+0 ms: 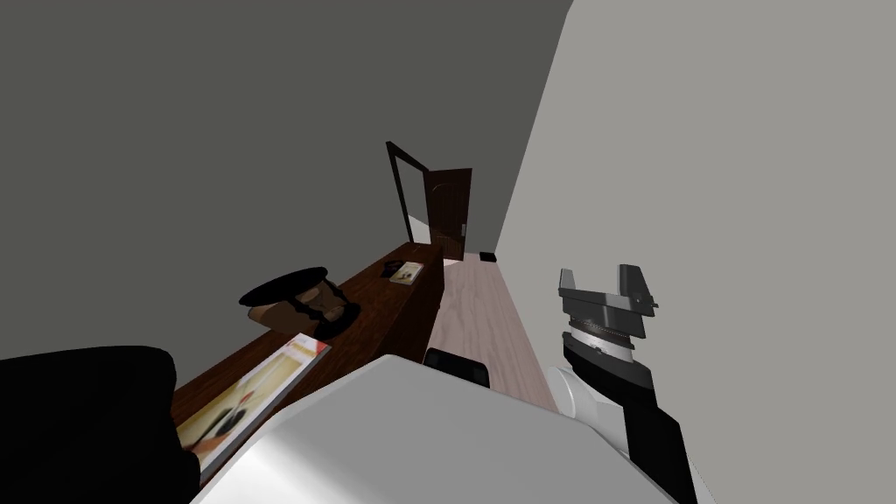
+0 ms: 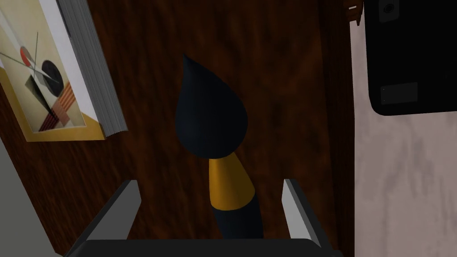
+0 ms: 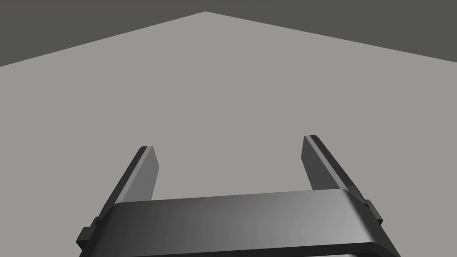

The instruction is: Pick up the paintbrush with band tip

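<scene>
The left pincer (image 2: 209, 183) stands wide over the dark wooden desk (image 2: 276, 80), with the paintbrush (image 2: 212, 111) lying between its fingers (dark bristles, gold band), clear of both. A book (image 2: 58, 76) lies nearby on the desk. The right pincer (image 1: 606, 280), also wide, is raised at my right.

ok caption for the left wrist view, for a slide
Left jaws open around the paintbrush on a dark wooden desk, book beside it
</scene>
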